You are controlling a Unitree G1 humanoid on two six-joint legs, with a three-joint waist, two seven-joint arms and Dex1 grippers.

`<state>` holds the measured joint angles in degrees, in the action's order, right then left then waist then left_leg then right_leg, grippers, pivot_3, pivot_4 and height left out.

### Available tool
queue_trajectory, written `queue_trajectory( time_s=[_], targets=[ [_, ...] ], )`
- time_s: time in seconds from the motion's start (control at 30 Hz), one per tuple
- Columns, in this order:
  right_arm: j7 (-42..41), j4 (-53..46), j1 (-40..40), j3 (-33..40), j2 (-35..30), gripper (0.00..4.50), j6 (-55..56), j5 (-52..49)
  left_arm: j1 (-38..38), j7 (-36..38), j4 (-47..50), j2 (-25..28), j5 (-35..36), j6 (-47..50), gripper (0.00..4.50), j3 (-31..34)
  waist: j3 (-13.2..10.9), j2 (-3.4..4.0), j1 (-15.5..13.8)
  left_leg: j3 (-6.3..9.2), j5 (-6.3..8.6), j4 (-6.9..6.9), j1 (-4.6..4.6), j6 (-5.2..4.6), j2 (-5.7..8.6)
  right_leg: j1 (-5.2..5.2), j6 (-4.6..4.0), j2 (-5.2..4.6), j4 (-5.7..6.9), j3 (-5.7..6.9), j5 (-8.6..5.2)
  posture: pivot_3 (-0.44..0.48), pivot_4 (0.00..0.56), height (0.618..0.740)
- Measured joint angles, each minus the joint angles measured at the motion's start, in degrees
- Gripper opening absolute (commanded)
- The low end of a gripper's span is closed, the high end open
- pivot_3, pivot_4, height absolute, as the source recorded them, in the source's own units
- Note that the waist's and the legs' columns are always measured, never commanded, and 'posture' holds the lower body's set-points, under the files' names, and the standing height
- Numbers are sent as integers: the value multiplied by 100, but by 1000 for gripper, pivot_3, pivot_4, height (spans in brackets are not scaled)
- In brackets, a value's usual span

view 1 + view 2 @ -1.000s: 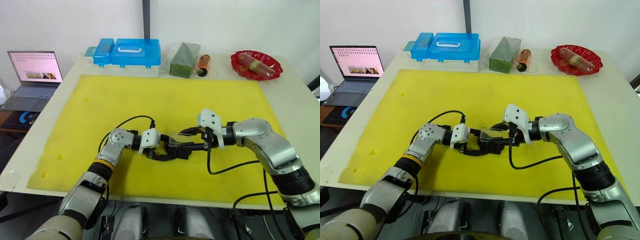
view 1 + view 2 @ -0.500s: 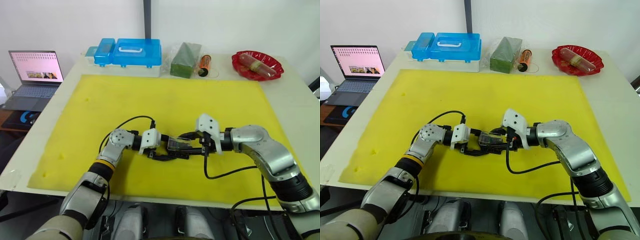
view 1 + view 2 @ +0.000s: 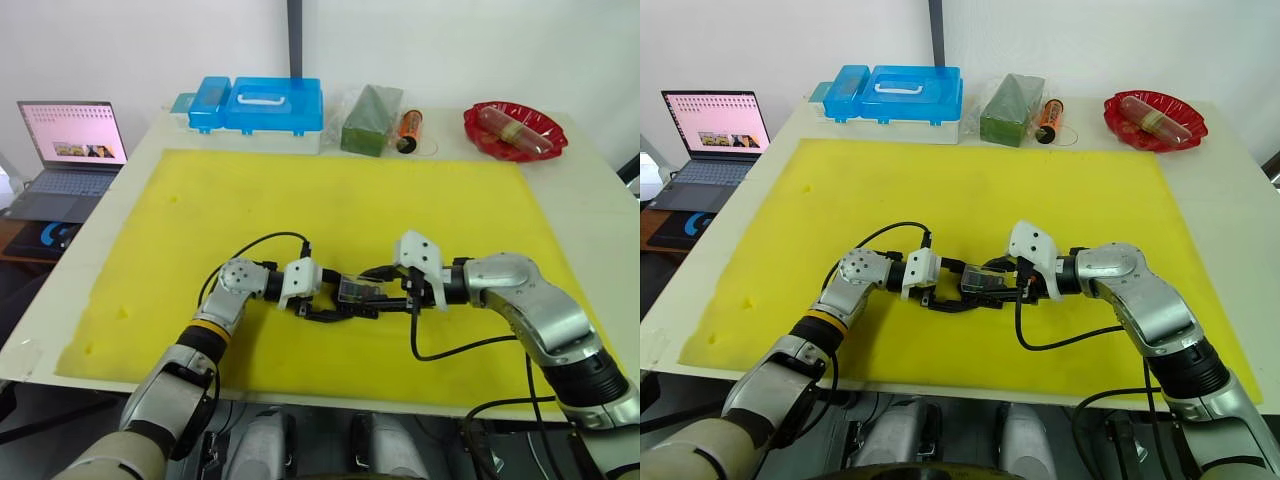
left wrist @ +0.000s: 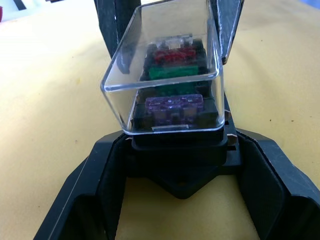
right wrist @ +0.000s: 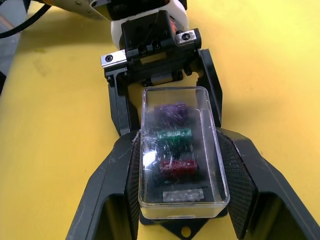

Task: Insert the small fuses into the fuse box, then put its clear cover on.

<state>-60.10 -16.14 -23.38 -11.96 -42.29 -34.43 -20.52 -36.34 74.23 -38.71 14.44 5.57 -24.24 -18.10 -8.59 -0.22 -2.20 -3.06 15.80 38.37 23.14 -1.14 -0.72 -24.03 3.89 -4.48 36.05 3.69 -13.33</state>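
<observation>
Mid-mat on the yellow foam mat point(image 3: 300, 190), the two grippers meet head-on. The left gripper point(image 4: 175, 150) clamps the small black plastic fuse box point(image 4: 175, 142) at its base. The right gripper point(image 5: 182, 185) pinches the transparent rectangular cover point(image 5: 181, 150), sitting over the box, tilted. Beneath it: purple, green, red and pale grey blade fuses point(image 5: 174, 135), slotted in.

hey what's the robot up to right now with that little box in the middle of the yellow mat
The left pincer grips the black fuse box at its base. The right pincer holds the clear cover over it. Purple, green, red and pale small fuses already sit in their slots. In the left wrist view the cover looks tilted, so it seems not fully seated.
</observation>
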Motion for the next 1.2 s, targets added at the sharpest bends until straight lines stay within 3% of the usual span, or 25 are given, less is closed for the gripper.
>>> queue_trajectory(
  time_s=[0.87, 1.13, 1.2],
  targets=[
    [-73, 207, -61, -90, 78, 1807, 280, 180, 12, -95, 1, -11, -11, -10, 2785, -16, 0, 0, -6, 0, 0, 0, -1, 0, 1, 2, -1, -2, -1, 0, 0, 0, 150, 740],
    [-153, 294, -24, -91, 57, 4463, 283, 229, 12, -100, -8, -8, -12, -50, 2785, -20, 0, 0, -7, 1, 0, 0, 0, 0, 2, 1, -1, -3, -1, 0, 0, 0, 150, 740],
    [-206, 294, -71, -79, 41, 4463, 284, 224, 8, -101, -24, -11, -12, -62, 2785, -20, 0, 0, -7, 1, 0, 0, 0, 0, 2, 1, -1, -3, -2, 0, 0, 0, 150, 740]
  ],
)
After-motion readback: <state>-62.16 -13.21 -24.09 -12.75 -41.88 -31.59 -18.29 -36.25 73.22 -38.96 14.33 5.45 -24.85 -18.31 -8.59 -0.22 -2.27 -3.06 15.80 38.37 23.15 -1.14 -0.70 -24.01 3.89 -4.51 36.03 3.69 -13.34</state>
